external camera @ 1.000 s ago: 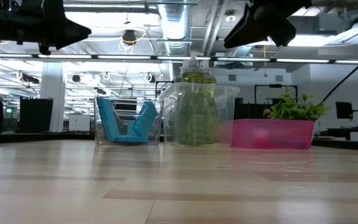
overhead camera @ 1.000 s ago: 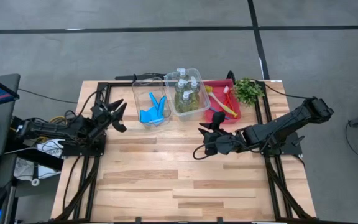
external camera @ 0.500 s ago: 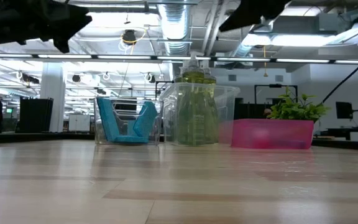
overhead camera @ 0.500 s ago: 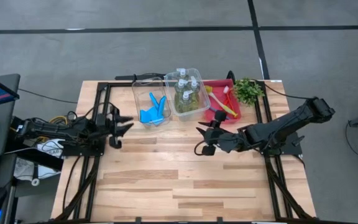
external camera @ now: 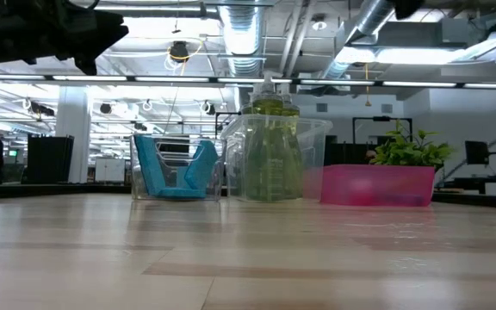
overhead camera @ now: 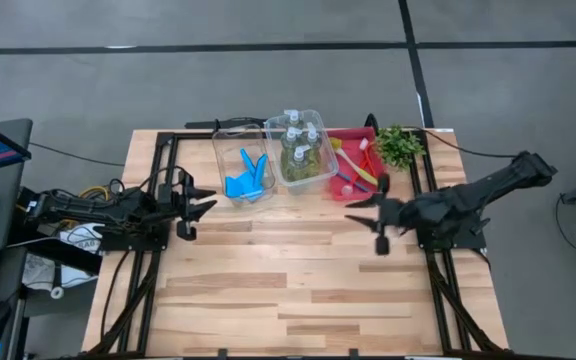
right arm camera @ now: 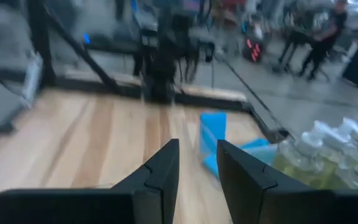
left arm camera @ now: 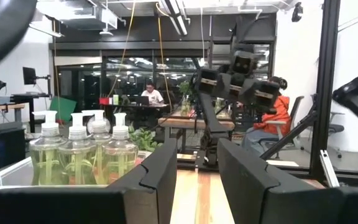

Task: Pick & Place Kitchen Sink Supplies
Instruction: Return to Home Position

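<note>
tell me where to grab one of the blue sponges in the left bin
Probably its top edge, from straight above: the blue sponges stand on end, leaning, in the clear bin, whose walls block a sideways approach. Pinch across its thickness.

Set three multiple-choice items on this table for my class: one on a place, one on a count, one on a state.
1. Where are the blue sponges? A red tray; B left clear bin; C bare table.
2. How many pump bottles stand in the middle bin? A four; B two; C six.
3. What does the left hand hold? A brush; B sponge; C nothing.
Answers: 1B, they show inside that bin; 2A, four white pumps show; 3C, its fingers are apart and empty.
</note>
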